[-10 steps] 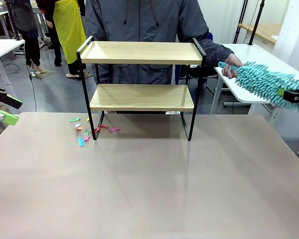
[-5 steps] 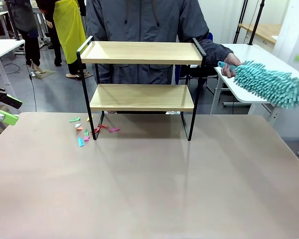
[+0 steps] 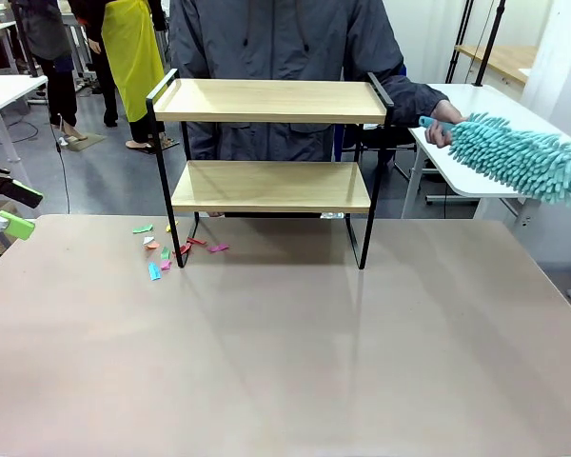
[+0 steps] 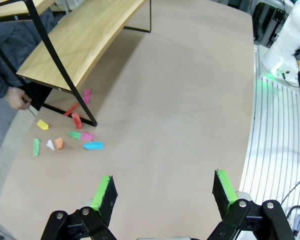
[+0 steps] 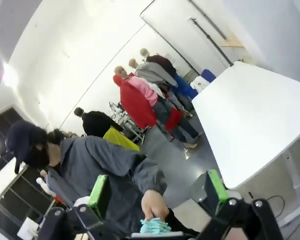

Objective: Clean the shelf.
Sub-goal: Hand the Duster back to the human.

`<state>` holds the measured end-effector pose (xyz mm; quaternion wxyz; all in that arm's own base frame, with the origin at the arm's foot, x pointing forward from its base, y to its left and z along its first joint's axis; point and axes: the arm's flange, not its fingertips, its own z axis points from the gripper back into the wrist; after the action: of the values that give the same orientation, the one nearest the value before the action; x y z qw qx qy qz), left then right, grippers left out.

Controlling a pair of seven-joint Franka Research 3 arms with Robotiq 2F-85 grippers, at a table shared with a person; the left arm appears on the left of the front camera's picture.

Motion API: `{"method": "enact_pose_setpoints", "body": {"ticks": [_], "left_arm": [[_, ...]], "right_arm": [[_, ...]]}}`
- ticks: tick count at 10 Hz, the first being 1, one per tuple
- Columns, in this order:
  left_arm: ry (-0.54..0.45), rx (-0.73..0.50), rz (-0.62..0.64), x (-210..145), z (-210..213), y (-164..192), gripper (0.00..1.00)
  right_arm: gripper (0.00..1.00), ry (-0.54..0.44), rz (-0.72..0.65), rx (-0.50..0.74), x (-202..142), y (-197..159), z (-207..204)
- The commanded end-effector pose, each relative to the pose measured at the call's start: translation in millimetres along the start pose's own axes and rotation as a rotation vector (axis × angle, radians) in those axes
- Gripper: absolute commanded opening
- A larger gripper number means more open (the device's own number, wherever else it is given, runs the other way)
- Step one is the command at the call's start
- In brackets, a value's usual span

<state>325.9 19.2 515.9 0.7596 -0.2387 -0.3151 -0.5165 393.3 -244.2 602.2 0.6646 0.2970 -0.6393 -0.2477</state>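
Observation:
The shelf (image 3: 271,143) stands at the table's far side, both its wooden boards bare. Its lower board (image 4: 80,42) is at the top left of the left wrist view. Behind it a person's hand (image 3: 444,122) holds a fluffy teal duster (image 3: 523,157) out to the right, over a white side table. My left gripper (image 3: 14,209) hovers open at the table's left edge, its jaws (image 4: 164,190) wide over bare tabletop. My right gripper (image 5: 156,188) is open and holds nothing; it faces the person's hand (image 5: 152,206) on the duster's handle (image 5: 152,226).
Several coloured paper scraps (image 3: 167,249) lie on the table by the shelf's front left leg, scraps (image 4: 72,137) short of my left gripper. A white side table (image 3: 485,105) stands at the right. Other people stand far behind.
My right gripper opened, let go of the duster's head and drew back out of the front view to the right. The person alone holds the duster, slightly higher.

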Motion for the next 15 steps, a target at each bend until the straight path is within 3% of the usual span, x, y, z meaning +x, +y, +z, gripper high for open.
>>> {"method": "enact_pose_setpoints", "body": {"ticks": [1, 2, 15], "left_arm": [[-0.024, -0.006, -0.012, 1.1, -0.1, 0.6, 1.0], [-0.024, -0.006, -0.012, 1.1, -0.1, 0.6, 1.0], [-0.024, -0.006, -0.012, 1.1, -0.1, 0.6, 1.0]], "right_arm": [[1.0, 0.066, -0.022, -0.014, -1.2, -6.2, -13.7], [1.0, 0.0, 0.0, 0.0, 0.0, 0.0, 0.0], [1.0, 0.0, 0.0, 0.0, 0.0, 0.0, 0.0]]}}
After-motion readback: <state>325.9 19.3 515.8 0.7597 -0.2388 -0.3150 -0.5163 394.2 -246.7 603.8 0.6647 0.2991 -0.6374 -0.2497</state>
